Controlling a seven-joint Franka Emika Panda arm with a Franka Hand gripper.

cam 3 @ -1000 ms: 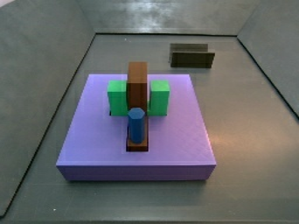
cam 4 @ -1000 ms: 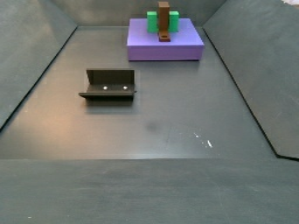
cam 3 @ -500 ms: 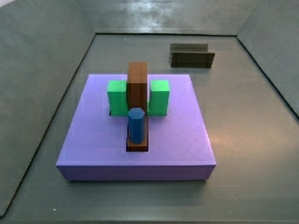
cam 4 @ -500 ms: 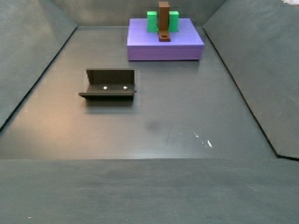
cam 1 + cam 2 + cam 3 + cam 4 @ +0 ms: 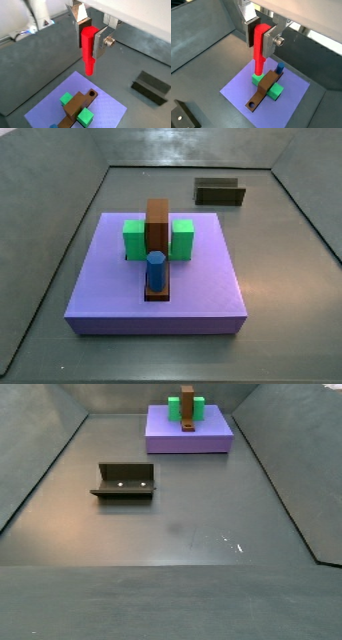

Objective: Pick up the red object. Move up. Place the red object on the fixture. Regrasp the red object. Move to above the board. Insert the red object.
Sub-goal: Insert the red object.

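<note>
Red object [image 5: 87,49] hangs upright in the pincer [image 5: 89,31], its upper part clamped between the silver fingers [image 5: 102,41] and its narrower tip pointing down; both wrist views show the grip, also at [image 5: 259,47]. Below it, well apart, lies the board [image 5: 291,90], with the brown bar [image 5: 264,87] crossing between the green blocks [image 5: 274,90] and the blue peg [image 5: 280,67] at one end. The fixture [image 5: 153,85] sits on the table [image 5: 40,65] off to one side of the board, apart from it. In both side views the pincer and red object are out of frame; only the board [image 5: 201,293], the fixture [image 5: 126,481] and the table [image 5: 201,514] show.
</note>
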